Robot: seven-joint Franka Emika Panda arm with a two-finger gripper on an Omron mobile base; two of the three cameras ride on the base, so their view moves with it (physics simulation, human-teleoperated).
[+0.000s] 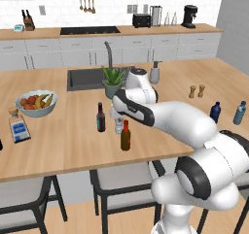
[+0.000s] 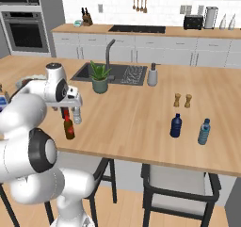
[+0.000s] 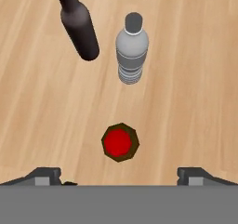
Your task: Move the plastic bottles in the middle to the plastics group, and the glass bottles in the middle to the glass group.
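My gripper (image 3: pixel 121 176) is open and points straight down at the counter. Just ahead of its spread fingertips (image 3: pixel 46 175) stands the brown glass bottle (image 3: pixel 120 142), seen from above by its red cap, with nothing between the jaws. Beyond it stand the clear plastic bottle (image 3: pixel 132 49) and the near-black glass bottle (image 3: pixel 79 25). From the base, the brown bottle (image 1: pixel 125 136), the near-black bottle (image 1: pixel 100 117) and the clear bottle (image 1: pixel 118 125) cluster mid-counter under my hand (image 2: pixel 71 103). The plastics group, dark blue (image 1: pixel 215 111) and light blue (image 1: pixel 239 112), is at the right. The flat glass-group bottle (image 1: pixel 18 127) lies at the left.
A bowl of fruit (image 1: pixel 36 103) sits behind the flat bottle. A potted plant (image 1: pixel 113 81), the sink (image 1: pixel 87 77) and a soap dispenser (image 1: pixel 154 73) are behind the cluster. Wooden shakers (image 1: pixel 196 91) stand near the plastics group. Stools are tucked under the counter's near edge.
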